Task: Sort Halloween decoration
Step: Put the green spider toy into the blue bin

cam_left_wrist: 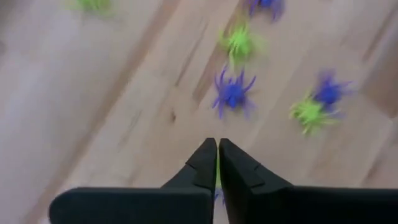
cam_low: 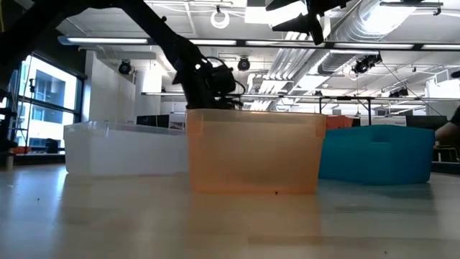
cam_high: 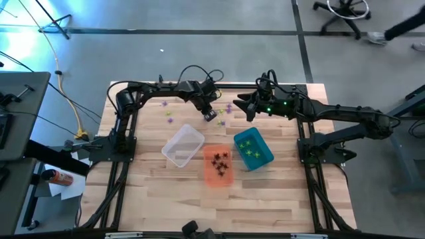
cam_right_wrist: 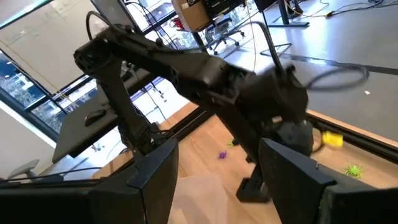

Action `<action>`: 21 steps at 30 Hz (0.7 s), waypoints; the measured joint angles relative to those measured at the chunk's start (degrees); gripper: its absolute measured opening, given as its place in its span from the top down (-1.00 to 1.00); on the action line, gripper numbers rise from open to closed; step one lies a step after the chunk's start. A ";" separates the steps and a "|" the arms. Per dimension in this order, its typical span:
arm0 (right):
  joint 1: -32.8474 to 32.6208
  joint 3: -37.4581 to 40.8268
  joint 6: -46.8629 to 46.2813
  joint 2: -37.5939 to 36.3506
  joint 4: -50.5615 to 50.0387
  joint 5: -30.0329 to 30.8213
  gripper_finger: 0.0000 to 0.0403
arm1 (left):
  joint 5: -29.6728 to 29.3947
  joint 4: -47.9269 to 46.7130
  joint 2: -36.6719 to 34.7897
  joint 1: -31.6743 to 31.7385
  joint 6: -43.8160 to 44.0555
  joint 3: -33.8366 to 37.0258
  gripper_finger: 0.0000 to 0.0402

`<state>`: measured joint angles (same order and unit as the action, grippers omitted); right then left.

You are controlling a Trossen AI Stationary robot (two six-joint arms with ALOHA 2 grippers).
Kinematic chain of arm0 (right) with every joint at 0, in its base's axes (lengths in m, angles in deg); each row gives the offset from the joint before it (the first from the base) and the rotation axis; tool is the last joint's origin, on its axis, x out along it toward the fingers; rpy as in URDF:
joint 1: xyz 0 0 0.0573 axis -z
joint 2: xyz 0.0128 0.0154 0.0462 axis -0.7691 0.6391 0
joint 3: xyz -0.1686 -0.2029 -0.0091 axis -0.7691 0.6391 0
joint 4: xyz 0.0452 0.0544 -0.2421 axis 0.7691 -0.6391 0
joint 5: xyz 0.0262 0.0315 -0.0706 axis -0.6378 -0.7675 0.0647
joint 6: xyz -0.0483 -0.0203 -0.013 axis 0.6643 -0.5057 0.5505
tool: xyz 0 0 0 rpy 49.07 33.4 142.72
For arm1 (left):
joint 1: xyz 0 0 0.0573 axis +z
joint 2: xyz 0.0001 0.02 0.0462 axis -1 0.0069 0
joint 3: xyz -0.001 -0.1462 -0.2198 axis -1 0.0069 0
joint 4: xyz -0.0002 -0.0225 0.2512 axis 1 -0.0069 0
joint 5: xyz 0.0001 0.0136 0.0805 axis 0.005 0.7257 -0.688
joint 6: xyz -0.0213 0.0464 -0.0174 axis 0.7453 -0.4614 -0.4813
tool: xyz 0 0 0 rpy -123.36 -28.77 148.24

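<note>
1. One pale butcher-block wooden table (cam_high: 153,186) carries everything you see here, with a black frame rail along each side.
2. Two dark six-joint arms reach over its far half; the left arm (cam_high: 153,89) comes from the left edge, the right arm (cam_high: 345,119) from the right edge.
3. Three rectangular plastic bins sit side by side near the table's middle: a clear bin (cam_high: 183,146) on the left, an orange translucent bin (cam_high: 218,166) in the centre and a teal bin (cam_high: 253,149) on the right. In the low view the orange bin stands nearest, the clear and teal ones behind it on either side.
4. Your left gripper (cam_high: 210,114) hangs low over the bare wood just beyond the clear bin. In its wrist view the two dark fingers (cam_left_wrist: 202,163) are pressed together with only a thin slit between them; a sliver of green shows in that slit, but I cannot tell whether a trinket is pinched there.
5. Your right gripper (cam_high: 247,109) hovers beyond the teal bin, its jaws spread wide and holding nothing.
6. The tiny spiky spider-like plastic trinkets are the smallest things: loose purple spiders (cam_left_wrist: 232,93) and bright green spiders (cam_left_wrist: 308,112) lie scattered on the wood past the left fingertips, black spiders (cam_high: 219,159) rest inside the orange bin, and green ones lie inside the teal bin.
</note>
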<state>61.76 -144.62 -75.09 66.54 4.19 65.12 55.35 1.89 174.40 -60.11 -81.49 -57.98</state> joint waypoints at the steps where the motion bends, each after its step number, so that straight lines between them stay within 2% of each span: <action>1: 0.00 0.00 0.01 0.00 0.01 0.00 -0.09 | 0.52 -0.02 -0.87 0.31 -0.31 0.00 0.99; 14: 0.00 0.00 0.19 -0.02 1.54 0.00 -0.09 | 1.75 0.34 -14.23 2.49 -4.33 0.94 1.00; 18: 0.00 0.00 0.18 -0.02 1.57 0.00 -0.09 | 1.66 2.56 -14.62 2.70 -2.27 4.47 0.99; 21: 0.00 0.00 0.16 -0.02 1.50 0.00 -0.09 | 1.47 3.85 -12.89 2.75 -0.03 6.53 0.92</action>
<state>61.76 -144.62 -74.93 66.52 5.69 65.12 56.82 5.74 161.51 -57.36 -81.51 -51.45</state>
